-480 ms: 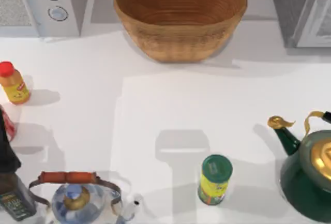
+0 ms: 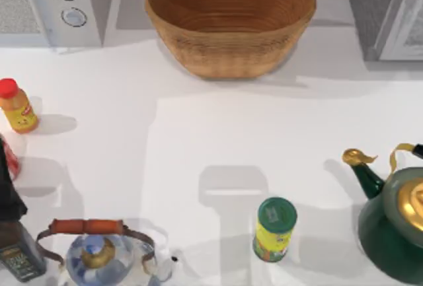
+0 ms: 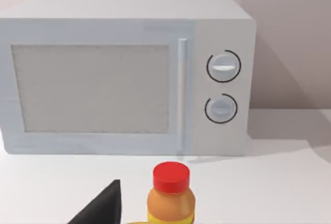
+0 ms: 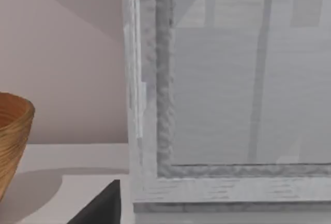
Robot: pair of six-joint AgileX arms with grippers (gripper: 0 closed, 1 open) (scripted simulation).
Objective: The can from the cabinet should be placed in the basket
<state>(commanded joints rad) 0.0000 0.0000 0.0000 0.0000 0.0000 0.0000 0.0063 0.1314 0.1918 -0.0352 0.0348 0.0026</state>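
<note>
White bench against a pale wall. The basket (image 2: 230, 18) sits at the back centre, with the microwave (image 2: 49, 5) at back left and the cabinet (image 2: 390, 12) at back right. Its door (image 4: 243, 94) is seen closed in the right wrist view, so the can is presumably inside; it cannot be confirmed. A yellow-green canister (image 2: 274, 228) stands near the front and is not the target.

Left arm (image 2: 8, 197) is parked at the left edge beside the orange bottle (image 2: 18, 106). Whether the left or right end effector is apart or together cannot be told.

Judgement: the door must be opened first. The can is likely light, rigid and smooth-sided, so slippery. It is best gripped mid-body across its width and kept upright.
</note>
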